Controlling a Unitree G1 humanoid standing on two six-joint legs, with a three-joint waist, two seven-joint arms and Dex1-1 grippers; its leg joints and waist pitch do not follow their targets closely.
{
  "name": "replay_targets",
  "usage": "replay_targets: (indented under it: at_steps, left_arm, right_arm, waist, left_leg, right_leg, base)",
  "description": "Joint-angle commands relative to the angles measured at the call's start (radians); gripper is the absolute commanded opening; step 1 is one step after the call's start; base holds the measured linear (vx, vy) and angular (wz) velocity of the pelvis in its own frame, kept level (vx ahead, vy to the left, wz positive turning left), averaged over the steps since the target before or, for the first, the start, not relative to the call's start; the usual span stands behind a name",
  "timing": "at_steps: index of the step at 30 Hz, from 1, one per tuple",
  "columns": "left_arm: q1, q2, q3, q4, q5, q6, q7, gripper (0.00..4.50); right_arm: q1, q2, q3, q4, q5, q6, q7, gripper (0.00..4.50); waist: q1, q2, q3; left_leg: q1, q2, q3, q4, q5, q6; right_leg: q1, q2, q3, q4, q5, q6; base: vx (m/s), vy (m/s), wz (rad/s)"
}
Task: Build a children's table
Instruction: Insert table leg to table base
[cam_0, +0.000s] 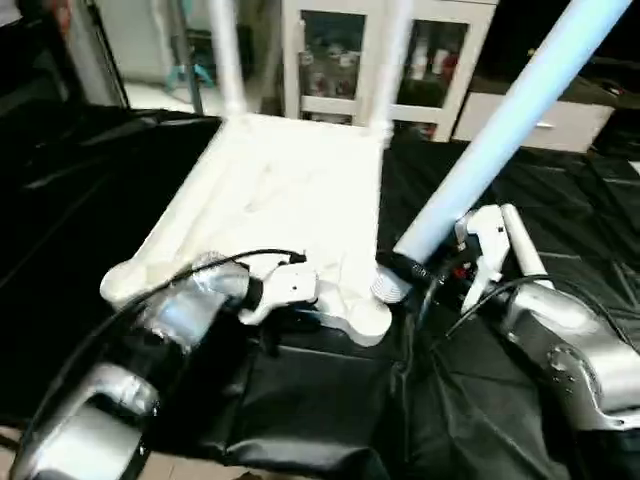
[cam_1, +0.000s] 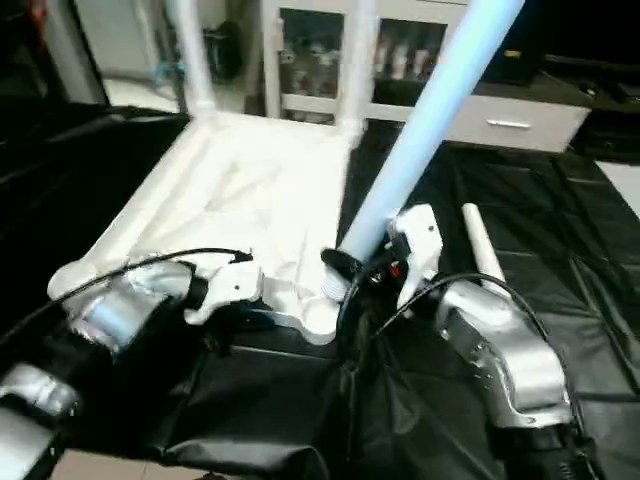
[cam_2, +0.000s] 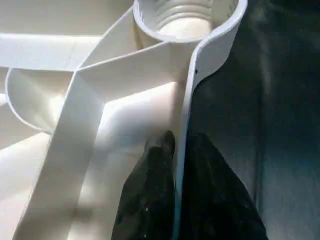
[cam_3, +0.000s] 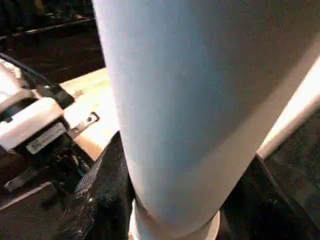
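Tabletop (cam_0: 270, 200) upside down on worktable (cam_0: 560, 210), left gripper (cam_2: 176, 150) pinching its near rim, right gripper (cam_0: 405, 268) clamped round tilted leg (cam_0: 500, 130) at near-right socket (cam_2: 187, 17): bring leg upright over socket before turning, keep rim pinned against twist

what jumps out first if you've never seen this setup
The long white leg held by the right gripper, slanting up and away to the right, its threaded end at the tabletop's near right corner socket. Next, the upside-down white tabletop on the black-covered worktable, two legs already standing at its far corners. The left gripper pinches the tabletop's near rim.
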Motion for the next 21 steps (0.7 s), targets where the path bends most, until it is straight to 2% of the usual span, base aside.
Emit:
replay_targets:
  at_steps: [1,2,3,4,5,6,8,11,13,14,16,19,20,21]
  left_arm:
    - [0.11,-0.041,0.057,-0.078,-0.015,0.198,0.155,0.22]
    - [0.11,-0.041,0.057,-0.078,-0.015,0.198,0.155,0.22]
    - [0.128,-0.053,0.066,-0.113,-0.01,0.238,0.183,0.19]
    - [0.148,-0.072,0.073,-0.155,0.007,0.28,0.221,0.19]
    - [0.159,-0.089,0.077,-0.178,0.018,0.305,0.248,0.19]
    - [0.164,-0.099,0.076,-0.192,0.028,0.318,0.262,0.14]
    - [0.176,-0.114,0.061,-0.232,0.039,0.336,0.274,0.12]
    - [0.187,-0.126,0.043,-0.271,0.041,0.344,0.276,0.03]
    - [0.197,-0.128,0.013,-0.322,0.041,0.355,0.262,0.03]
    - [0.196,-0.127,0.009,-0.324,0.044,0.35,0.267,0.03]
    - [0.196,-0.133,0.011,-0.325,0.044,0.348,0.276,0.03]
    - [0.198,-0.141,0.018,-0.339,0.016,0.387,0.263,0.03]
    - [0.199,-0.141,0.018,-0.341,0.013,0.393,0.26,0.31]
    - [0.199,-0.138,0.018,-0.345,0.011,0.398,0.256,0.31]
  right_arm:
    - [-0.024,0.009,-0.012,0.015,-0.018,-0.002,-0.026,1.88]
    - [-0.024,0.009,-0.012,0.015,-0.018,-0.002,-0.026,1.88]
    - [-0.028,0.013,-0.011,0.022,-0.025,-0.003,-0.034,1.88]
    - [-0.035,0.017,-0.012,0.033,-0.026,-0.001,-0.043,1.88]
    - [-0.041,0.019,-0.013,0.041,-0.028,0.0,-0.049,1.88]
    - [-0.047,0.02,-0.012,0.048,-0.03,0.0,-0.052,1.88]
    - [-0.055,0.022,-0.01,0.057,-0.032,0.0,-0.054,1.88]
    - [-0.061,0.021,-0.008,0.061,-0.03,0.003,-0.05,1.88]
    - [-0.071,0.016,-0.004,0.072,-0.028,0.011,-0.035,1.88]
    - [-0.073,0.014,-0.002,0.075,-0.026,0.013,-0.03,1.88]
    - [-0.077,0.008,0.001,0.08,-0.021,0.016,-0.018,1.88]
    - [-0.082,0.002,0.005,0.085,-0.019,0.016,-0.007,1.88]
    - [-0.082,0.001,0.005,0.085,-0.019,0.016,-0.006,1.88]
    - [-0.084,-0.001,0.005,0.087,-0.018,0.016,-0.003,1.88]
  waist:
    - [0.005,-0.027,-0.048]
    - [0.0,-0.026,-0.044]
    - [-0.001,-0.033,-0.045]
    - [-0.001,-0.032,-0.046]
    - [-0.002,-0.031,-0.044]
    - [-0.004,-0.036,-0.044]
    - [-0.001,-0.036,-0.046]
    - [0.0,-0.035,-0.047]
    - [0.006,-0.03,-0.051]
    - [0.007,-0.031,-0.053]
    - [0.006,-0.031,-0.055]
    - [0.011,-0.03,-0.053]
    - [0.011,-0.031,-0.053]
    - [0.01,-0.031,-0.052]
  left_leg:
    - [-0.002,0.122,-0.068,-0.084,-0.154,0.005]
    - [-0.014,0.116,-0.072,-0.085,-0.139,0.015]
    - [-0.013,0.112,-0.07,-0.084,-0.136,0.021]
    - [-0.008,0.113,-0.07,-0.083,-0.134,0.021]
    - [-0.008,0.107,-0.069,-0.08,-0.133,0.027]
    - [-0.006,0.106,-0.068,-0.081,-0.132,0.032]
    - [0.0,0.103,-0.065,-0.079,-0.124,0.04]
    - [0.006,0.106,-0.063,-0.08,-0.114,0.051]
    - [0.006,0.11,-0.063,-0.08,-0.092,0.055]
    - [0.005,0.11,-0.062,-0.079,-0.071,0.061]
    - [0.006,0.11,-0.061,-0.078,-0.053,0.067]
    - [0.007,0.11,-0.059,-0.077,-0.067,0.068]
    - [0.006,0.11,-0.059,-0.077,-0.068,0.067]
    - [0.007,0.111,-0.06,-0.078,-0.076,0.063]
  right_leg:
    - [0.048,-0.155,0.088,-0.088,-0.349,-0.129]
    - [0.053,-0.153,0.084,-0.09,-0.374,-0.117]
    - [0.052,-0.15,0.083,-0.097,-0.398,-0.101]
    - [0.049,-0.151,0.084,-0.098,-0.414,-0.098]
    - [0.046,-0.147,0.083,-0.103,-0.428,-0.091]
    - [0.045,-0.144,0.082,-0.107,-0.44,-0.084]
    - [0.04,-0.14,0.084,-0.108,-0.436,-0.074]
    - [0.035,-0.133,0.085,-0.104,-0.37,-0.091]
    - [0.039,-0.136,0.087,-0.094,-0.305,-0.115]
    - [0.038,-0.132,0.087,-0.087,-0.249,-0.129]
    - [0.039,-0.131,0.087,-0.08,-0.194,-0.145]
    - [0.041,-0.135,0.088,-0.082,-0.194,-0.158]
    - [0.042,-0.135,0.087,-0.083,-0.199,-0.158]
    - [0.042,-0.135,0.087,-0.084,-0.213,-0.155]
  base:
    - [0.0,0.0,0.0]
    - [-0.011,-0.001,-0.18]
    - [-0.011,-0.001,-0.18]
    - [0.0,-0.001,-0.19]
    - [0.0,0.0,0.0]
    - [0.0,0.0,0.0]
    - [0.0,0.0,0.0]
    - [0.0,0.0,0.0]
    - [0.0,0.0,0.0]
    - [0.0,0.0,0.0]
    - [0.0,0.0,0.0]
    - [0.0,0.0,0.0]
    - [0.0,0.0,0.0]
    - [0.0,0.0,0.0]
